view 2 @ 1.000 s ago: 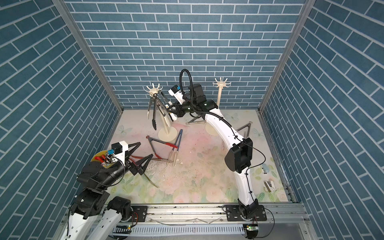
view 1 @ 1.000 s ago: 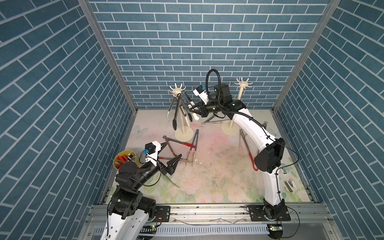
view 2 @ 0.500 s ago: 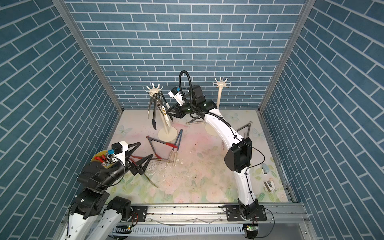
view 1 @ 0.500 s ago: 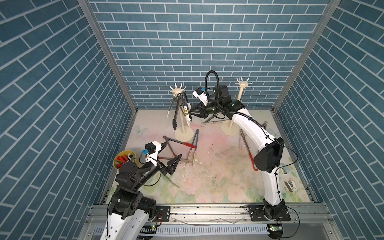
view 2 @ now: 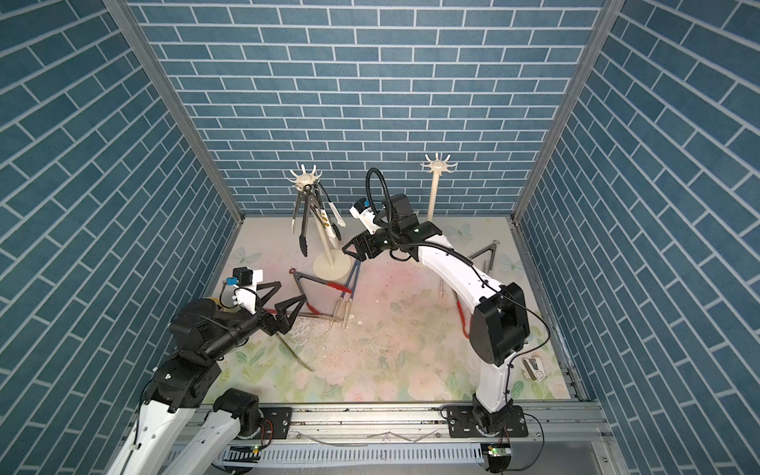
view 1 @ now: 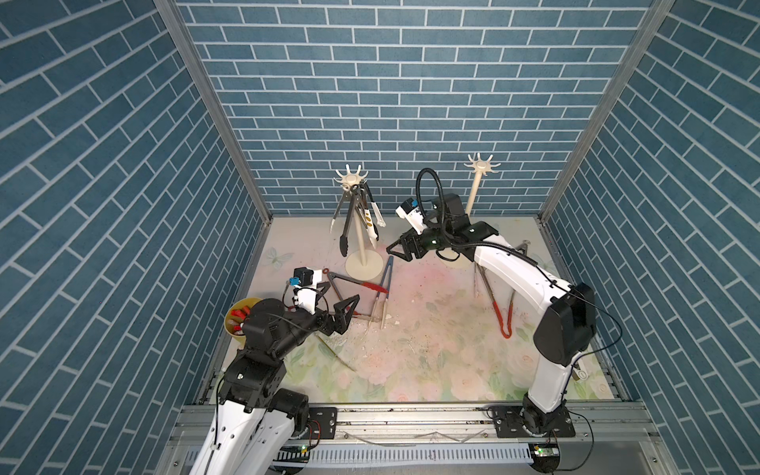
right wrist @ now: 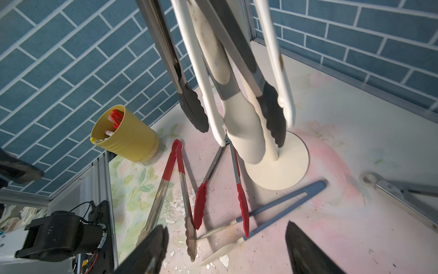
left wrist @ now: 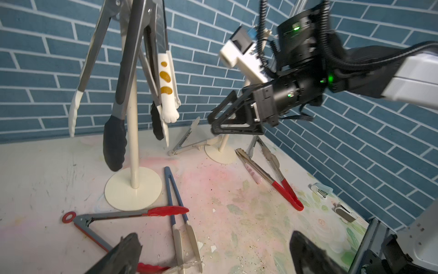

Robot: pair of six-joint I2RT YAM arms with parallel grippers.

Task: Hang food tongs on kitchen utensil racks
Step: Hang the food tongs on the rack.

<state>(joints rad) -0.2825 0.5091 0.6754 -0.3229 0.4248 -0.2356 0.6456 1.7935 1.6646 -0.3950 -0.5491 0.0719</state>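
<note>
The left rack (view 1: 353, 181) carries several food tongs, among them a black-tipped pair (view 1: 344, 242) and a white paw-shaped pair (left wrist: 168, 78). The right rack (view 1: 481, 166) has bare hooks. More tongs lie on the table: a red-tipped pair (view 1: 362, 283), a blue pair (view 1: 386, 275) and a red-handled pair (view 1: 499, 316). My right gripper (view 1: 390, 251) hangs open and empty just right of the left rack's pole; its wrist view (right wrist: 225, 227) looks down past the hanging tongs. My left gripper (view 1: 339, 294) stands open and empty over the red-tipped pair, its wrist view (left wrist: 214, 237) facing the racks.
A yellow cup (view 1: 238, 320) with red bits stands at the table's left edge. Another pair of tongs (view 1: 522, 246) lies by the right rack's base. Small clips (left wrist: 322, 189) lie near the right wall. Blue brick walls close in three sides.
My right gripper has opened and drawn back and down from the top of the left rack. The left arm has shifted a little, its gripper tilting and its fingers sinking slightly.
</note>
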